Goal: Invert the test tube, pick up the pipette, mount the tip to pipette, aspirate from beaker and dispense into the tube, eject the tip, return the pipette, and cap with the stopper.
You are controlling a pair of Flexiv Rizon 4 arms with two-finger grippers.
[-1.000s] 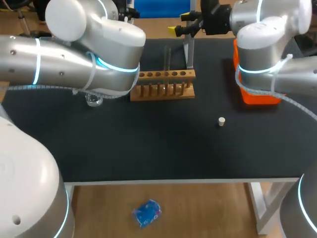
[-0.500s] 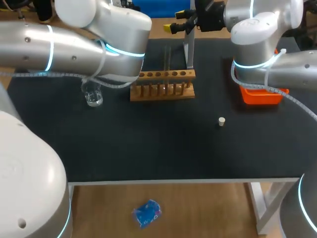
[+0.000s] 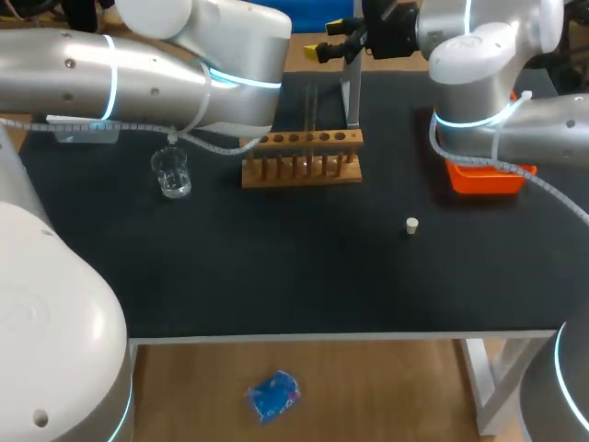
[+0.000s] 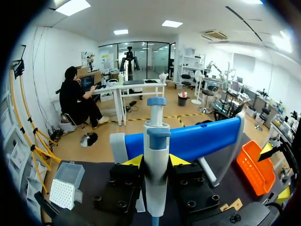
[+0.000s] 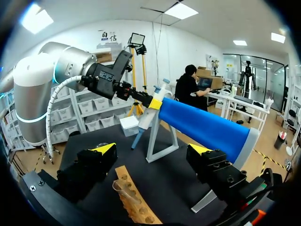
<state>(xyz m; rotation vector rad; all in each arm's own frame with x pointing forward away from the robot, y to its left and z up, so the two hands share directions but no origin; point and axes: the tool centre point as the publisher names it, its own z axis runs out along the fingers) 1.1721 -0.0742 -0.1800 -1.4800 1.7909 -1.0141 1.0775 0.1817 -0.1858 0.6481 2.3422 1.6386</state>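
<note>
Well, stopper [image 3: 412,225], beaker [image 3: 171,172], rack [image 3: 304,158] on black table [image 3: 276,272].

A black counter [image 3: 294,276] fills most of the head view, with its front edge running across the lower part of the frame. A wooden rack [image 3: 304,158] with a row of holes along its top stands at upper centre, its long side towards that edge. Just behind it, at top centre, rises a grey stand [image 3: 351,97]; the right wrist view shows a blue bar across its top. An orange tray [image 3: 483,180] sits at upper right, partly hidden, well apart from the rack.
</note>
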